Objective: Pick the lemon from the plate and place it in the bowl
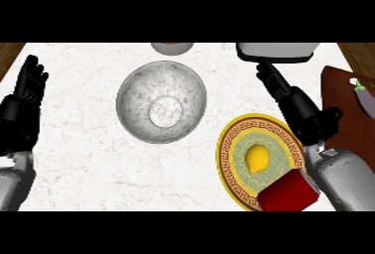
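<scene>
White marble counter (81, 163) fills the view. Step 1, the reach, is in hand. The yellow lemon (257, 158) lies untouched in the middle of the round gold-rimmed patterned plate (228, 149). The grey marbled stone bowl (139, 104) stands apart to its left. The right hand (304, 109) is at the plate's far edge, fingers straight and together, holding nothing. Next it likely must come over the lemon and curl round it. The left hand (26, 94) rests spread at the left edge. A dark red block (289, 194) hides the plate's near rim. A pale round vessel (172, 47) and a grey-white container (278, 51) are cut off at the top.
</scene>
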Controlling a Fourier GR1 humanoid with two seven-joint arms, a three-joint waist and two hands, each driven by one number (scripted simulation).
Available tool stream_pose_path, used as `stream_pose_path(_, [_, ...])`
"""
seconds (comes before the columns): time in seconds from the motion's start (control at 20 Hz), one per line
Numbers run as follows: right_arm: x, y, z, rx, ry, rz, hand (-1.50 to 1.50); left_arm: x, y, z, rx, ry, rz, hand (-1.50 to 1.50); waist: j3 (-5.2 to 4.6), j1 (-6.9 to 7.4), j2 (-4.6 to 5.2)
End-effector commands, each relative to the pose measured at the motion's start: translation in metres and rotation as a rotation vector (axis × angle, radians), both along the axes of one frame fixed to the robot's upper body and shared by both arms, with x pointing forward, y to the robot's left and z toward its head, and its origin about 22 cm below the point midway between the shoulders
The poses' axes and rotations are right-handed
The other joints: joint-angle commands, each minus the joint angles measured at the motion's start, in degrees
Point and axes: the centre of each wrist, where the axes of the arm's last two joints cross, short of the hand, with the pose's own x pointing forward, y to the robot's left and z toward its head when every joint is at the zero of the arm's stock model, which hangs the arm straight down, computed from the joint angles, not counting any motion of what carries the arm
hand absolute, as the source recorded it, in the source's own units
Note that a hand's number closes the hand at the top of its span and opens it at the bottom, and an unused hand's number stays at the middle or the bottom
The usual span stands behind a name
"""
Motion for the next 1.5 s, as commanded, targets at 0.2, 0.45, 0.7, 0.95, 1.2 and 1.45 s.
stream_pose_path(0.2, [-0.026,-0.085,-0.043,0.386,0.001,-0.005,1.5,0.003,0.0,-0.002,0.059,0.034,0.012,0.0,2.82,-1.83,-0.74])
stream_pose_path(0.45, [-0.061,-0.156,-0.102,0.293,-0.056,-0.534,-1.5,-0.006,-0.007,-0.031,0.031,0.106,-0.009,0.0,2.72,-2.23,-0.52])
stream_pose_path(0.7, [-0.102,-0.182,-0.116,0.163,-0.151,-0.243,-1.5,0.008,-0.019,-0.016,0.04,0.117,-0.031,0.0,2.45,-0.58,-0.93])
stream_pose_path(0.95, [-0.1,-0.196,-0.064,-0.114,-0.087,-0.172,-1.5,0.002,-0.02,-0.018,0.041,0.116,-0.062,0.0,2.32,-0.3,-1.07])
stream_pose_path(1.2, [-0.069,-0.183,-0.012,-0.363,-0.027,-0.129,-1.5,0.001,-0.027,-0.014,0.032,0.115,-0.063,0.0,2.27,0.56,-0.93])
stream_pose_path(1.45, [-0.061,-0.14,0.009,-0.547,0.1,-0.014,-1.5,-0.007,-0.043,-0.018,0.026,0.112,-0.081,0.0,2.28,1.21,-1.04])
